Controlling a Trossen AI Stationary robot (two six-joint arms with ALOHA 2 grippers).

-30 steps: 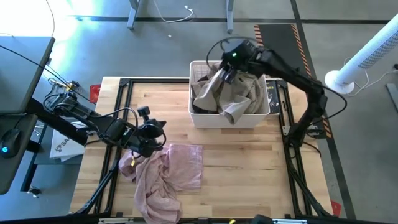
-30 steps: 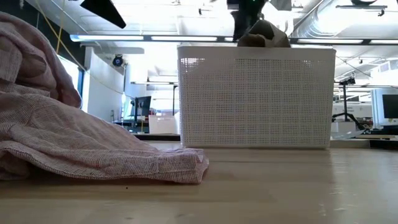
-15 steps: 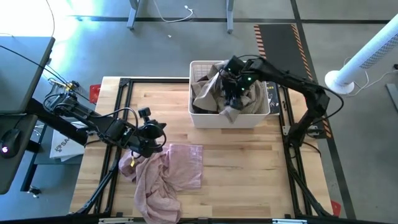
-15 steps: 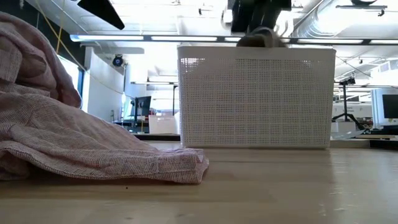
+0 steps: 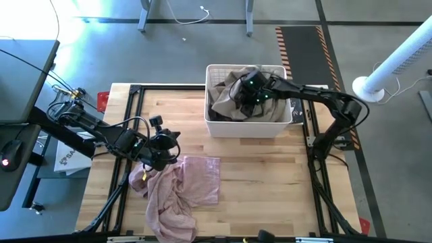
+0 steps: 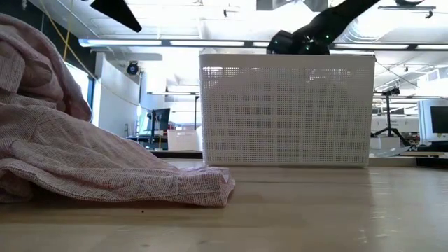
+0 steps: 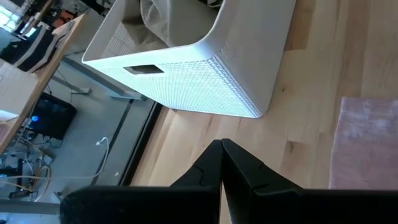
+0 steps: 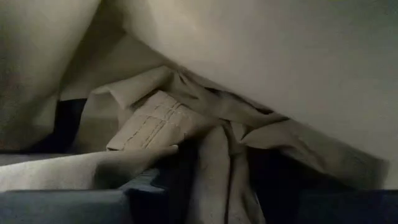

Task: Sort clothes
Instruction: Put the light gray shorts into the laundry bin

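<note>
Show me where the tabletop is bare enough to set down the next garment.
Bare wood lies right of the pink garment, below the basket, and left of the basket above the left gripper. The basket is crowded: beige clothes plus the right gripper.

One white plastic lattice-walled basket (image 5: 248, 127); one light pink fabric garment (image 5: 181, 190) on the wooden table; one beige-khaki garment (image 5: 226, 96) in the basket, perhaps a darker one beneath

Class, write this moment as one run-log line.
right gripper: down in basket, among beige garment | left gripper: shut, above pink garment edge
</note>
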